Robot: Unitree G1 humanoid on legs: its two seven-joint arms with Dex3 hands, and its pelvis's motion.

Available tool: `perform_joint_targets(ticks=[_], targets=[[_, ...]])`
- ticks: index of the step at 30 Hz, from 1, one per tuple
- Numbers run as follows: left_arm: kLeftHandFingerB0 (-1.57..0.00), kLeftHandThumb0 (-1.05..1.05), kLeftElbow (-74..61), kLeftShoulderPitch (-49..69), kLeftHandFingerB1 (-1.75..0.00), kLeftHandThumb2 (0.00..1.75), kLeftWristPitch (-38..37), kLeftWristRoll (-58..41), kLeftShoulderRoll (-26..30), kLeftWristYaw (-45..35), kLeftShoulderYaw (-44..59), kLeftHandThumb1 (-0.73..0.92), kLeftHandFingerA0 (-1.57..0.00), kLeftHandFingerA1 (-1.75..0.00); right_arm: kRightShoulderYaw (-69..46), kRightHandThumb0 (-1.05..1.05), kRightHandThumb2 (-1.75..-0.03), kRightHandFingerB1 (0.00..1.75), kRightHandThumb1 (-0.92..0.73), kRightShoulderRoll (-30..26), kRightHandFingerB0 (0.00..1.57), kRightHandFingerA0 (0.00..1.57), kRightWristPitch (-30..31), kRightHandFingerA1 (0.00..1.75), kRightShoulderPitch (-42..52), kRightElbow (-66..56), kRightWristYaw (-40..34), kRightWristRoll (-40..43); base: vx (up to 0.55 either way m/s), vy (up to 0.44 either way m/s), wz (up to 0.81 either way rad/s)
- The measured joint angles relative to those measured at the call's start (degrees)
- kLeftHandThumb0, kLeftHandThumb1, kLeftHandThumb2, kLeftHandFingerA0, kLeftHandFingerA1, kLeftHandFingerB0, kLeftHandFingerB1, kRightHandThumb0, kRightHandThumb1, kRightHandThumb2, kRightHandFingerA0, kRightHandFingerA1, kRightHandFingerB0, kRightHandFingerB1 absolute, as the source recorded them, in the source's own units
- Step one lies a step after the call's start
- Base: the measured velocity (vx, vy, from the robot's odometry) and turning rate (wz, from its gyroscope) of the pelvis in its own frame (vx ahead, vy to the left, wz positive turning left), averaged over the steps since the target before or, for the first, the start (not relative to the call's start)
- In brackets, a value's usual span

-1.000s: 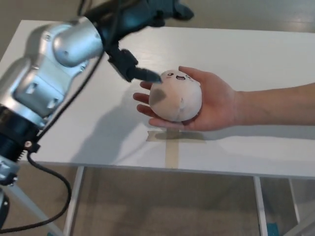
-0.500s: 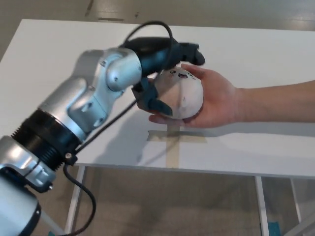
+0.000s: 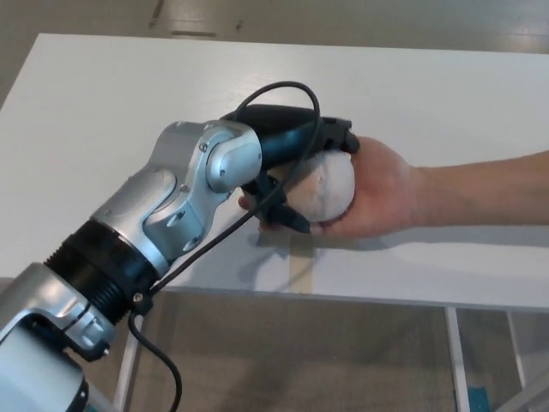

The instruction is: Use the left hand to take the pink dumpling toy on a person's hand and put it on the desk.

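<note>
Desk [image 3: 103,112] is seen in plain white, pretty much bare on the left side. Left hand [image 3: 296,163] is wrapped over the pink dumpling toy [image 3: 328,182], black fingers [image 3: 283,210] clamped around it top and bottom. The toy is cupped in a person's hand [image 3: 377,184], held just above the desk.

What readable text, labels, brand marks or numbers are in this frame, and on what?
None readable.
Toy: no lettering visible.
Left robot hand and arm: no marking or label legible.
Desk: plain white; the tape cross near its front edge carries no writing.
Person's hand: nothing written.
</note>
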Motion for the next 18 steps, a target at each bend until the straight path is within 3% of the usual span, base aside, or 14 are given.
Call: perform_joint_targets(ticks=[4, 15, 18], targets=[[-0.68, -0.16, -0.02, 0.24, -0.45, 0.63, -0.12, 0.91, -0.51, 0.22, 0.59, 0.83, -0.62, -1.58, -0.14, -0.15, -0.58, 0.41, -0.62, -0.01, 0.50, 0.78, 0.00, 0.50, -0.25, 0.00, 0.00, 0.04, 0.00, 0.000, 0.00], [-0.74, -0.21, -0.41, 1.87, -0.49, 0.65, -1.35, 4.28, -0.38, 3.74, 2.29, 0.78, -0.67, -1.53, -0.21, -0.15, -0.58, 0.40, -0.62, -0.04, 0.48, 0.77, 0.25, 0.49, -0.40, -0.02, 0.02, 0.07, 0.00, 0.000, 0.00], [-0.67, -0.22, -0.52, 2.13, -0.45, 0.63, -1.83, 4.73, -0.40, 4.27, 2.92, 0.79, -0.68, -1.51, -0.22, -0.15, -0.58, 0.41, -0.62, -0.04, 0.50, 0.76, 0.35, 0.49, -0.45, -0.02, 0.02, 0.08, 0.00, 0.000, 0.00]])
